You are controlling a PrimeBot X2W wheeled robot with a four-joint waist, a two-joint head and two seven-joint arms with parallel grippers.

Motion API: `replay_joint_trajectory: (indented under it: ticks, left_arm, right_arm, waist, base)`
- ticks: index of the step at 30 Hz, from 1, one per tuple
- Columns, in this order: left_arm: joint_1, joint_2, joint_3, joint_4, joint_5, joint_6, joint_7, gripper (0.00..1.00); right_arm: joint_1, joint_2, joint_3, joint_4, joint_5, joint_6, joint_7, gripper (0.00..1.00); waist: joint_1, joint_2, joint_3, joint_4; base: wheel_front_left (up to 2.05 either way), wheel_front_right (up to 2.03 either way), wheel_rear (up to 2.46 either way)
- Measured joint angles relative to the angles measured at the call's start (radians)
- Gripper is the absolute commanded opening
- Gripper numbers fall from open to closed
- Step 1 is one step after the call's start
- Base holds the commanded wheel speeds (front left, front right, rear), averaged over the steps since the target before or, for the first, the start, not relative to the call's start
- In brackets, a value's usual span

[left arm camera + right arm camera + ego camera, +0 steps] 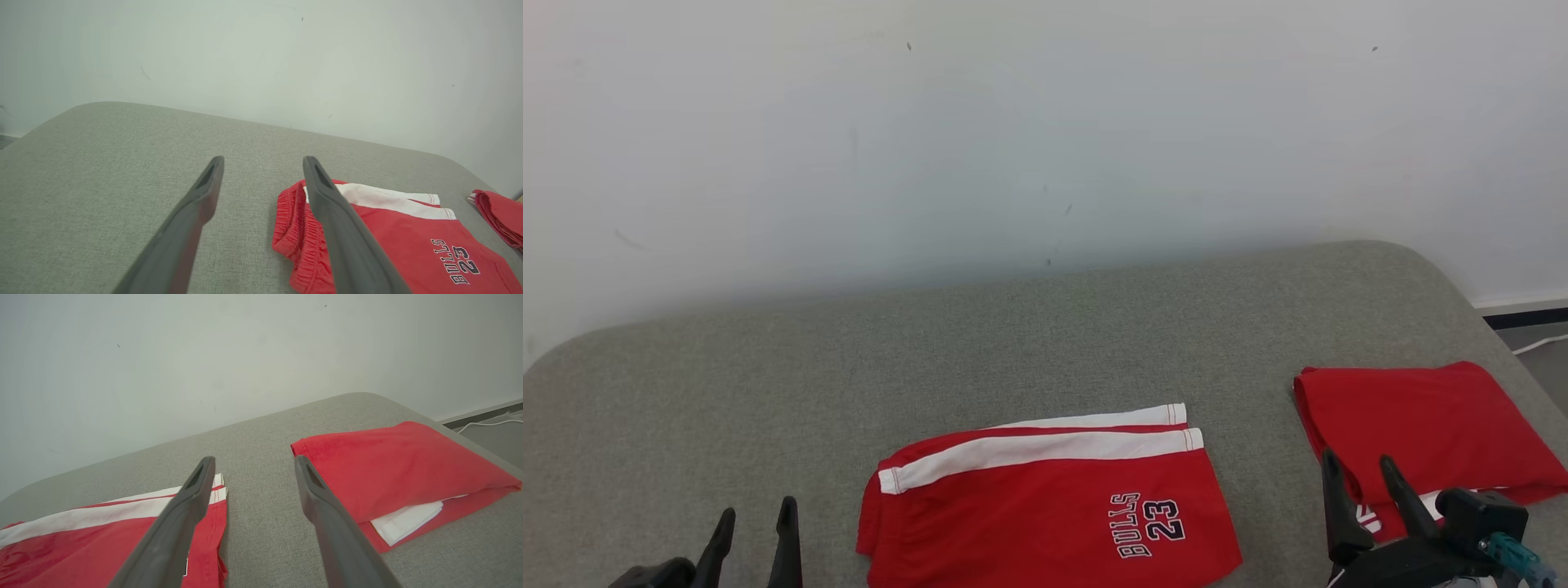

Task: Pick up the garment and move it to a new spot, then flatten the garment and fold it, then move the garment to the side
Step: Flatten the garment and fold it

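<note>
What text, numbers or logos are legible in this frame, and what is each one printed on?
"BULLS": on the red shorts, near the leg hem, in dark letters.
"23": beside it on the same shorts.
Folded red garment: a scrap of white marking partly behind the right gripper, too hidden to read.

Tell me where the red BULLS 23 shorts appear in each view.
Head view: shorts at bottom centre.
Left wrist view: shorts at lower right.
Right wrist view: shorts at lower left.
Shared landmark: the folded red garment, to the right of the shorts in every view.
</note>
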Motion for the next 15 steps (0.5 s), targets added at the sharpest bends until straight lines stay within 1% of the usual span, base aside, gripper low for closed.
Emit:
replay_joint_trajectory:
  ticks: [4,8,9,11,14,15]
  left_arm:
    - [0.000,-0.001,0.004,-0.003,0.008,0.000,0.007,1.00]
    - [0.001,-0.008,0.005,-0.015,0.019,0.000,0.017,1.00]
    - [0.001,-0.014,0.001,-0.016,0.037,0.000,0.025,1.00]
    - [-0.002,-0.022,-0.009,-0.022,0.044,0.000,0.034,1.00]
    - [-0.009,-0.038,-0.020,-0.027,0.047,0.000,0.035,1.00]
    - [-0.013,-0.039,-0.019,-0.026,0.050,0.000,0.042,1.00]
  right_arm:
    - [-0.002,0.000,0.003,-0.002,-0.009,0.000,0.012,1.00]
    - [-0.051,-0.008,0.053,0.047,-0.042,-0.001,0.125,1.00]
    - [-0.121,-0.022,0.076,0.102,-0.059,-0.001,0.201,1.00]
    - [-0.166,-0.040,0.076,0.137,-0.078,-0.001,0.237,1.00]
    - [-0.261,-0.045,0.073,0.217,-0.080,-0.001,0.294,1.00]
    - [-0.338,-0.023,0.097,0.309,-0.058,0.004,0.352,1.00]
  waist:
    - [0.0000,0.0000,0.003,0.001]
    - [0.0000,0.0001,0.016,0.001]
    - [0.0000,0.0000,0.022,0.003]
    - [0.0000,0.0001,0.028,0.007]
    - [0.0001,0.0002,0.038,0.017]
    - [0.0001,0.0002,0.047,0.026]
  base:
    - [0.00,0.00,0.00]
    - [0.00,0.00,0.00]
    - [0.00,0.00,0.00]
    - [0.00,0.00,0.00]
    - [0.00,0.00,0.00]
    - [0.00,0.00,0.00]
